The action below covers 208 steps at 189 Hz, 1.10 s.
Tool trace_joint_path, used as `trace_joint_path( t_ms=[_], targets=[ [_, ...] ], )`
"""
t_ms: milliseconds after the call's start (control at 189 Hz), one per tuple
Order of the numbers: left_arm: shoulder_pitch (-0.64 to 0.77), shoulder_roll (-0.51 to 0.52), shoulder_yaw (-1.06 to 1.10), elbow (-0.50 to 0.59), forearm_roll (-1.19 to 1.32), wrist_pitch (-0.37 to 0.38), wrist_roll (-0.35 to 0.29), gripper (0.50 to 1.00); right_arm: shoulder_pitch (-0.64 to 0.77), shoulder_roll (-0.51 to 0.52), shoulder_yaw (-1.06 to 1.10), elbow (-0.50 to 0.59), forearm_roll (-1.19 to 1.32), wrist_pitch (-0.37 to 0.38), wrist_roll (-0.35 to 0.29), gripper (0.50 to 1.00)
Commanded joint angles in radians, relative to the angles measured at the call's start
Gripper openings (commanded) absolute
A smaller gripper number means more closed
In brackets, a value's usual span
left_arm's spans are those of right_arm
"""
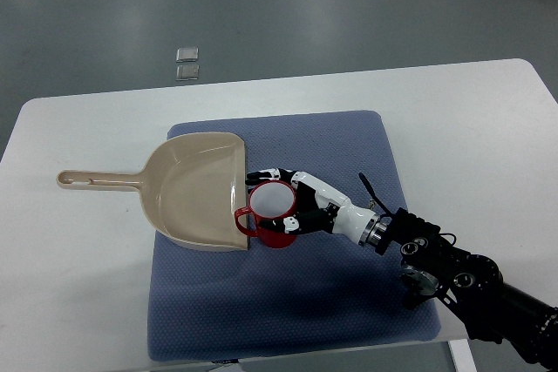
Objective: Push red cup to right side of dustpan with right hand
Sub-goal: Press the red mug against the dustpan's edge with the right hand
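One red cup (273,213) stood upright on the blue mat (349,302), touching the open right edge of the dustpan (192,189). Right robot hand (292,202) curled its fingers around the cup loosely.

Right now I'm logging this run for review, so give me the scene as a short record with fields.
surface: white table with a blue mat
dustpan: beige, on the mat's left part, handle pointing left
red cup: upright, at the dustpan's open right edge
right hand: fingers curled around the red cup
left arm: not in view
floor: two small squares beyond the table
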<state>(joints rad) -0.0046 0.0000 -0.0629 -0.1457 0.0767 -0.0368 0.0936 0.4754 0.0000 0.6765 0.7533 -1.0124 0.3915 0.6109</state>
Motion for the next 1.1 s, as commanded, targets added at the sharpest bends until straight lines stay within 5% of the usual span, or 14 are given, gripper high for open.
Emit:
trace_joint_path(
  t_ms=[0,572,773,1096],
  targets=[
    [0.000,0.000,0.000,0.000,0.000,0.000,0.000,1.000,0.000,0.000,0.000,0.000,0.000,-0.005,0.000,0.848],
    [0.000,0.000,0.000,0.000,0.000,0.000,0.000,1.000,0.002,0.000,-0.012,0.001,0.000,-0.007,0.000,0.854],
    [0.000,0.000,0.000,0.000,0.000,0.000,0.000,1.000,0.002,0.000,-0.018,0.003,0.000,-0.005,0.000,0.917],
    [0.000,0.000,0.000,0.000,0.000,0.000,0.000,1.000,0.003,0.000,-0.020,0.011,0.000,0.003,0.000,0.921]
  ],
)
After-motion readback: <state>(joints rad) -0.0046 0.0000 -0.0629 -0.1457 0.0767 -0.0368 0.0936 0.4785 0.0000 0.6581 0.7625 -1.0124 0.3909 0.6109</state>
